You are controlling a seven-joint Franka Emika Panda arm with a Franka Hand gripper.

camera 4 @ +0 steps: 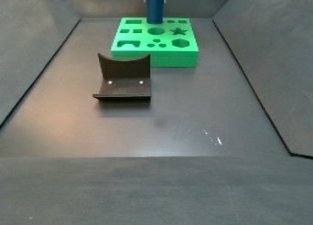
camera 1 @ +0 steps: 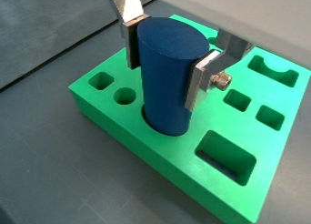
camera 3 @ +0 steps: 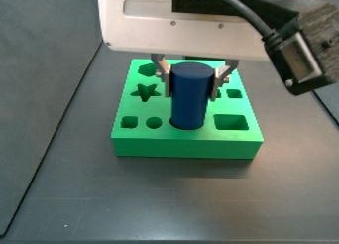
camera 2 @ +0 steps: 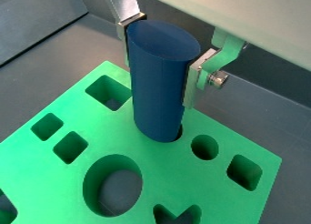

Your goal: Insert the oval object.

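Front and centre in a wrist view stands the blue oval object (camera 1: pixel 168 75), upright, its lower end already sunk into a hole of the green block (camera 1: pixel 134 144), with the gripper (camera 1: pixel 165 56) clamped on its upper part, silver fingers (camera 1: pixel 203 79) pressing either flank. Across to a wrist view from the opposite side and it's the same story: the gripper (camera 2: pixel 163 59) grasping the oval object (camera 2: pixel 162 80), the piece's base down in its slot on the block (camera 2: pixel 73 178), with an empty large round hole (camera 2: pixel 119 189) and small round hole (camera 2: pixel 205 147) close by. Up to a side view: the oval object (camera 3: pixel 191 93) stands tall out of the block (camera 3: pixel 185 141), beside the star-shaped hole (camera 3: pixel 147 91), the gripper (camera 3: pixel 191 73) gripping near its top. Far side view now: the fixture (camera 4: pixel 123 79) sits nearest on the floor, the block (camera 4: pixel 159 41) beyond it, the piece (camera 4: pixel 156 8) poking up. My read: insertion is under way but not seated; next calls for a straight downward push, kept upright, then letting go.
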